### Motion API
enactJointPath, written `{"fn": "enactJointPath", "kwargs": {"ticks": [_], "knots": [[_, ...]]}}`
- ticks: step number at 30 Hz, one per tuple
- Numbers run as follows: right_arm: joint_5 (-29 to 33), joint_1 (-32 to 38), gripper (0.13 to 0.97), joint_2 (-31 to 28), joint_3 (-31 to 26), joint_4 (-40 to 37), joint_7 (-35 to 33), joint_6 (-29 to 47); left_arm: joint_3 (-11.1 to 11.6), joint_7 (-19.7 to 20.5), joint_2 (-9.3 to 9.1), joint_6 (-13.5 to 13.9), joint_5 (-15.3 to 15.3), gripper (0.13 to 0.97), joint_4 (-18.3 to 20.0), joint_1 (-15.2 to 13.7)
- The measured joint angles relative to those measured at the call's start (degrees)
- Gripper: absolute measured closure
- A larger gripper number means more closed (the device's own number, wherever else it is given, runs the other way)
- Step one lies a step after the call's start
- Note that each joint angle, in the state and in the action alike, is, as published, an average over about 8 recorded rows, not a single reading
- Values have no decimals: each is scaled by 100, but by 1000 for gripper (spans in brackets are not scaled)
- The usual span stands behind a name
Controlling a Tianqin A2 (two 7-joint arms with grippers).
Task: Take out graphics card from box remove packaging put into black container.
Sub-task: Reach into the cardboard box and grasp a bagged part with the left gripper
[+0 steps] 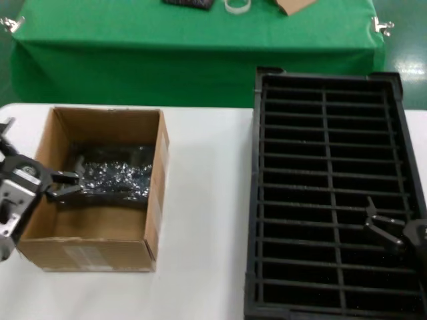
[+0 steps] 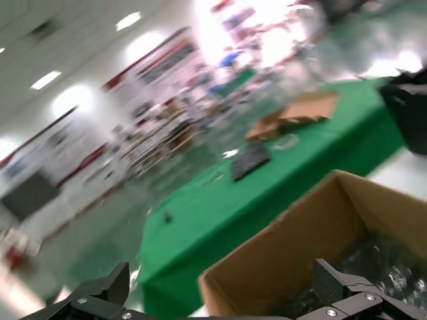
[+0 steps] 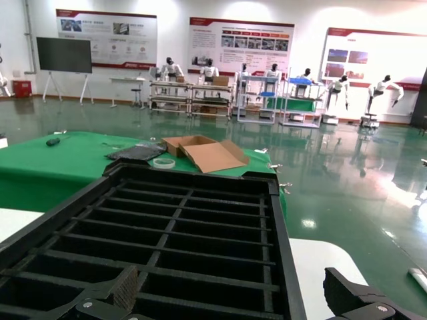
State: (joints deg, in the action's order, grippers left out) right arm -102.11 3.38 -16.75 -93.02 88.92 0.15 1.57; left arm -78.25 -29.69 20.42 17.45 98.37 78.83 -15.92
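Head view: box [image 1: 100, 193] on tabletop [image 1: 200, 200]; bagged graphics card [image 1: 115, 175] lies inside, long axis across the box; left pincer [image 1: 65, 185] spread at its end, extraction step, next closing on the bag.

Left wrist view: fingers [image 2: 333, 283] apart over the box.

Right wrist view: right pincer [image 3: 233, 300] spread, idle over black container [image 3: 173, 233].

brown box [image 1: 100, 253], shiny grey-blue packaging [image 1: 117, 175], black slotted container [image 1: 333, 200], green tablecloth [image 1: 133, 60].
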Motion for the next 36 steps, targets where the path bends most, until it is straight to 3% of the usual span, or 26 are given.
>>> {"fn": "enactJointPath", "kwargs": {"ticks": [8,13,19,28,32,36], "knots": [[0,0,129,0,0,0,0,0,19,-1910,78,1596,-303,132,-1391,-949],[0,0,129,0,0,0,0,0,-109,-3185,100,2299,-429,132,-2431,-1569],[0,0,129,0,0,0,0,0,-158,-4763,69,2769,-412,132,-3697,-2342],[0,0,129,0,0,0,0,0,-226,-6973,139,3251,-16,132,-5443,-3290],[0,0,129,0,0,0,0,0,-386,-7637,272,3530,66,132,-6107,-3615],[0,0,129,0,0,0,0,0,-587,-7913,399,3732,77,132,-6567,-3835]]}}
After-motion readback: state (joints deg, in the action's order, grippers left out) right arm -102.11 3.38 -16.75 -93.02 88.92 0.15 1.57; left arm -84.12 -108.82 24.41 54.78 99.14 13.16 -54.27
